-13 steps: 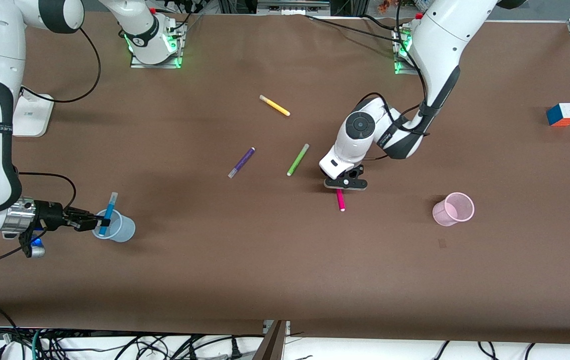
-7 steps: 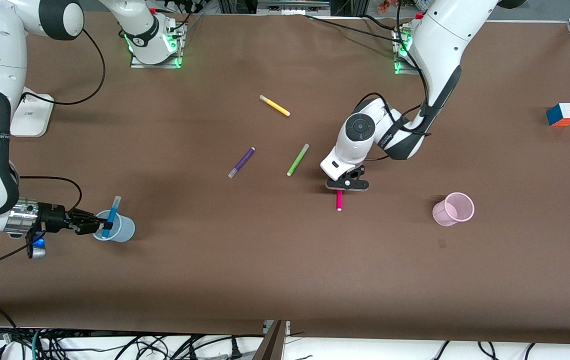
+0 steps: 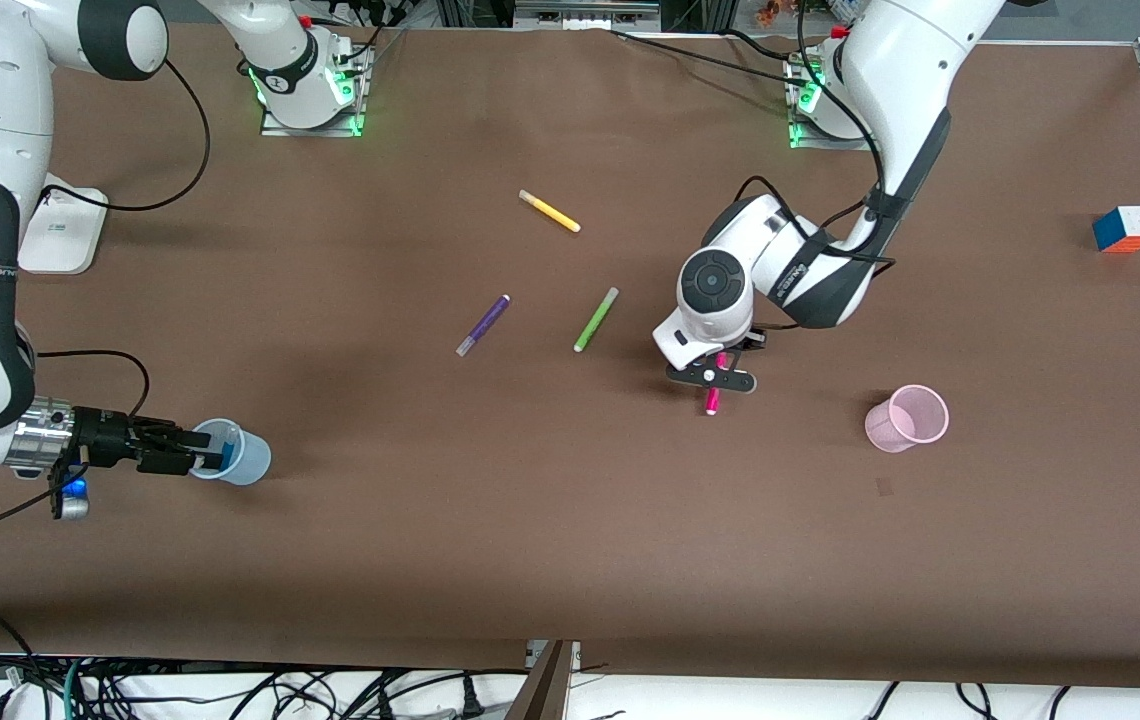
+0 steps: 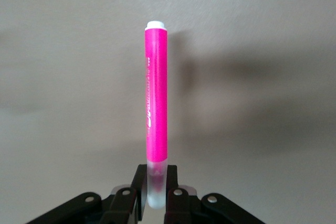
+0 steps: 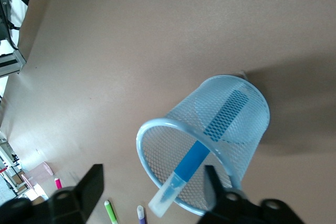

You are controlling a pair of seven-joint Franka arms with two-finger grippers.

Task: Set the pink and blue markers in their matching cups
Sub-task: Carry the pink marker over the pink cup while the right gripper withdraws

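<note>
Bare bench (image 3: 550,520) is seen btwn the left gripper (image 3: 713,378), held up w/ the pink marker (image 3: 712,398) clamped in its fingers, and the pink cup (image 3: 906,418); nothing's parked on that stretch. Green marker (image 3: 595,319), purple marker (image 3: 483,325) and yellow marker (image 3: 549,211) are scattered toward the right arm's end from there. Blue cup (image 3: 230,452) mouth is partly taken up by the blue marker (image 5: 197,156), w/ right gripper (image 3: 192,449) spread at its rim. Cube (image 3: 1126,229) is parked well apart.

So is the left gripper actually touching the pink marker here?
Touching. In the left wrist view, the left gripper has both fingers clamped on the pink marker at its pale cap.
</note>
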